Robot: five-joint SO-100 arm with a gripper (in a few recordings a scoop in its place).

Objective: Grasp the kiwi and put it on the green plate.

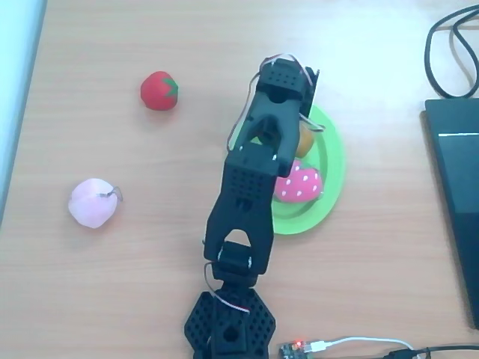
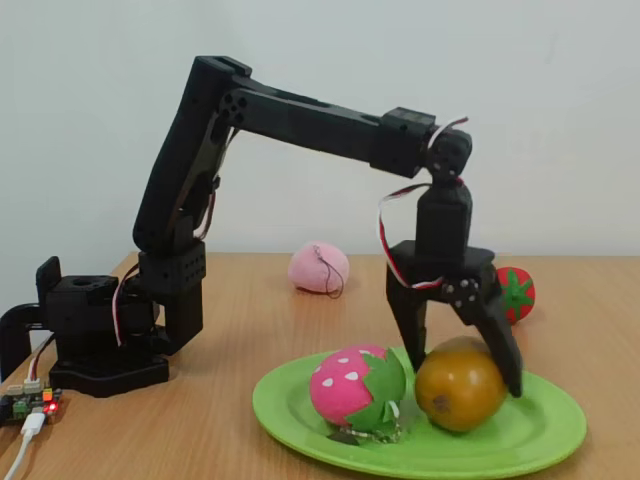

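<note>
The kiwi [image 2: 458,392], glossy golden-brown, sits on the green plate [image 2: 540,430] at its right half. My black gripper [image 2: 465,380] points straight down over it. Its two fingers straddle the fruit's upper half and touch its left and right sides. In the overhead view the kiwi [image 1: 305,142] peeks out from under the arm's wrist, on the green plate [image 1: 333,161]. A pink strawberry [image 2: 358,388] lies on the plate just left of the kiwi.
A red strawberry [image 1: 159,90] lies on the wooden table at the upper left and a pale pink round fruit [image 1: 93,203] at the left. A dark laptop [image 1: 456,194] and black cables [image 1: 449,45] fill the right edge. The arm's base [image 1: 228,329] stands at the bottom.
</note>
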